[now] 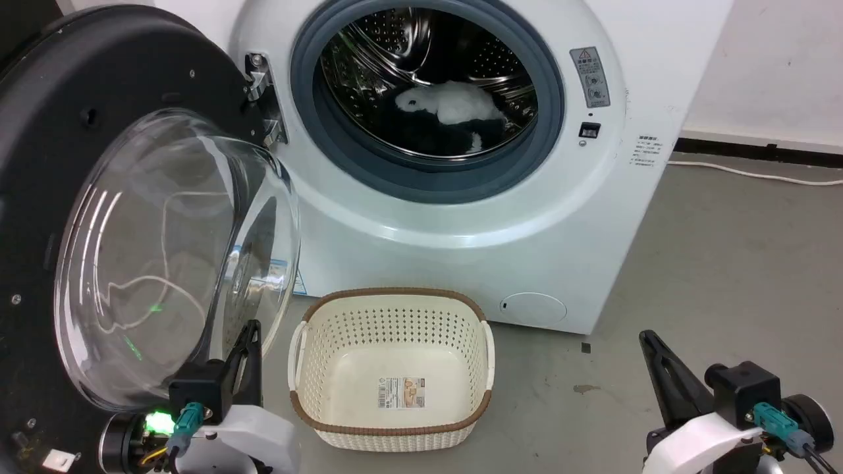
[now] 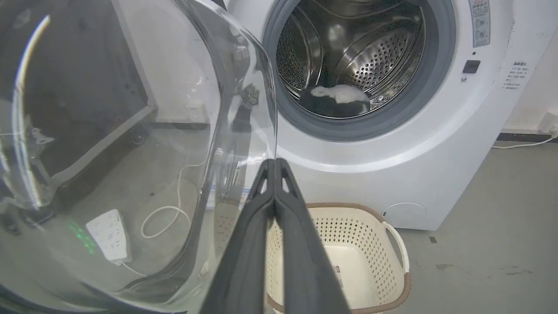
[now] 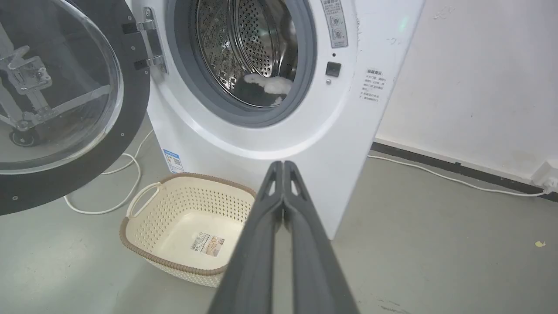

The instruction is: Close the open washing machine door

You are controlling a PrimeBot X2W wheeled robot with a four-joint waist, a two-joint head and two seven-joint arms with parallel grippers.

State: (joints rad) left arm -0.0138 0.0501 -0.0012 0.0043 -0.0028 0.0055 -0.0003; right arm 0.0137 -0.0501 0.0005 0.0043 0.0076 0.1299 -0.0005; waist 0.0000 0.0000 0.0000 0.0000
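The washing machine door [image 1: 79,131] stands swung wide open at the left, black-rimmed, its clear glass bowl [image 1: 178,257] bulging toward me. The white washing machine [image 1: 461,224] shows its steel drum [image 1: 428,72] with white and dark laundry [image 1: 454,108] inside. My left gripper [image 1: 250,327] is shut, low at the left, its tips just in front of the bowl's lower right edge; the left wrist view has the bowl [image 2: 130,152] close on the left of the fingertips [image 2: 274,162]. Shut as well, my right gripper [image 1: 647,336] is low at the right, away from the machine.
A cream perforated basket [image 1: 392,309] with a brown rim sits empty on the grey floor in front of the machine, between my grippers. A white cable [image 1: 751,174] runs along the wall at the right. A power strip [image 2: 109,235] shows through the glass.
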